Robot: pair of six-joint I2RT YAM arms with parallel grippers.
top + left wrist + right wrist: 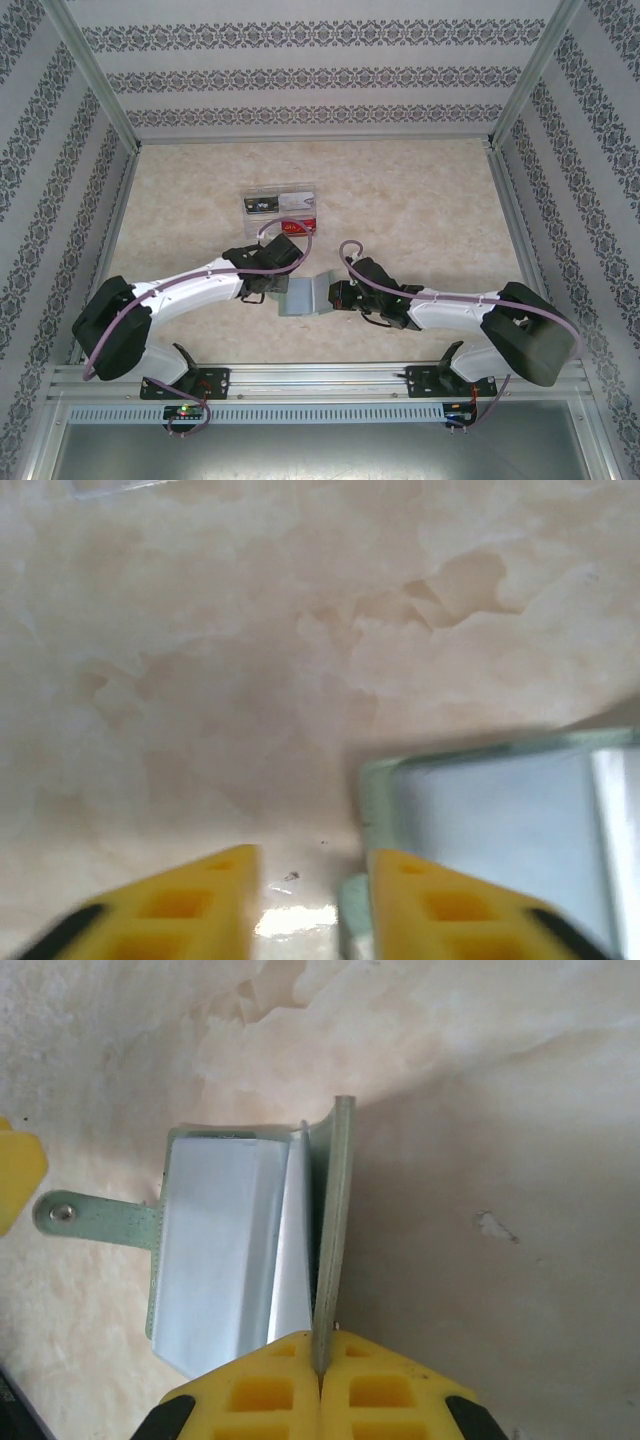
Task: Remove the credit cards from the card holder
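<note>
The card holder (303, 296) lies open on the table between my two grippers, grey-green outside and blue-grey inside (215, 1250). Its side tab (95, 1218) with a snap points left. One half stands up on edge, and my right gripper (322, 1360) is shut on that raised flap (340, 1220). At the holder's left edge my left gripper (310, 900) stands open and low over the table, its right finger (430, 905) over the holder's corner (500, 820). No credit cards are in sight in the holder; the pockets hide whatever they hold.
A clear plastic box (278, 204) sits just beyond the left gripper (272, 290), with a reddish patch (298, 226) at its near right corner. Patterned walls and metal rails close in the marbled tabletop (420, 200). The right gripper (335, 295) is at the holder's right side.
</note>
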